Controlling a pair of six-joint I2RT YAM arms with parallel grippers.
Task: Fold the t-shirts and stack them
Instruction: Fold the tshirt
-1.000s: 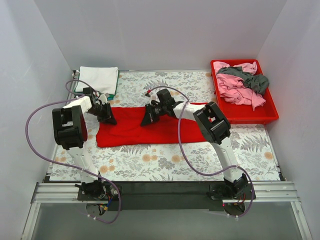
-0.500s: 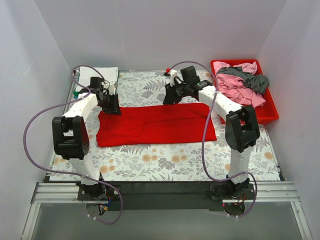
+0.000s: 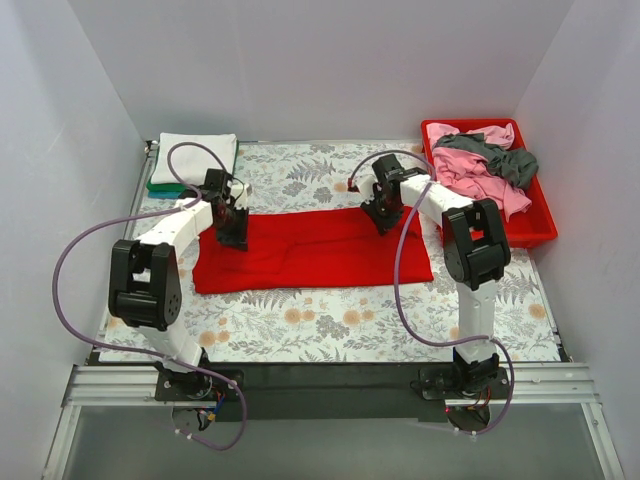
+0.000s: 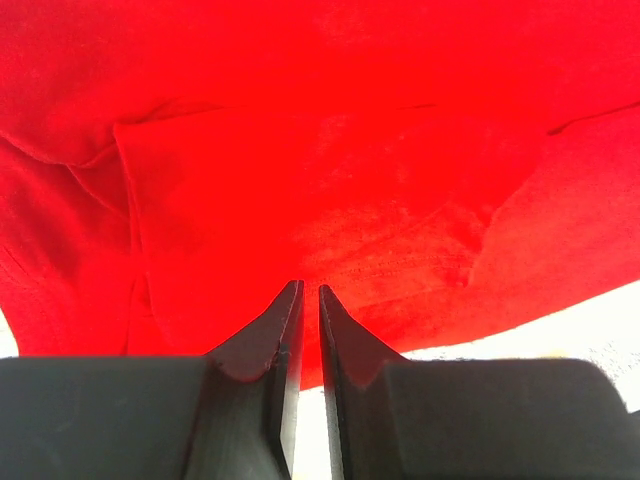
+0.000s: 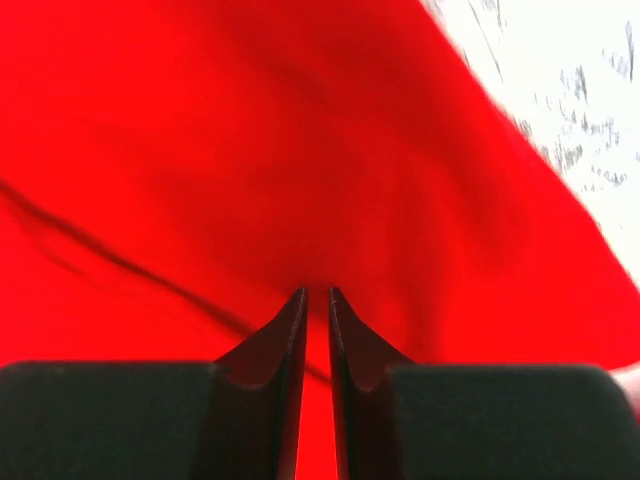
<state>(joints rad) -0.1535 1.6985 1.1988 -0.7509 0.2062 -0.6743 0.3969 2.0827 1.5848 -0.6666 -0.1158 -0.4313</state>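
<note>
— One red shirt (image 3: 315, 250) lies spread flat in the middle of the surface (image 3: 330, 322)?
— Yes. Left hand (image 3: 238, 238) is at its far-left corner, and right hand (image 3: 383, 226) is on its far edge, rightward. Both are nearly closed, only the right tips on cloth. Whether the right tips pinch it, I cannot tell.

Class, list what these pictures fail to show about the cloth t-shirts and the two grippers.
Top view: fingertips of the left gripper and right gripper, hidden by their bodies.
Right wrist view: the red cloth t-shirt is blurred; folds unclear.
Top view: the green t-shirt, mostly covered by the folded white t-shirt.
Top view: shirt count in the tangled pink and grey heap in the red plastic tray.
</note>
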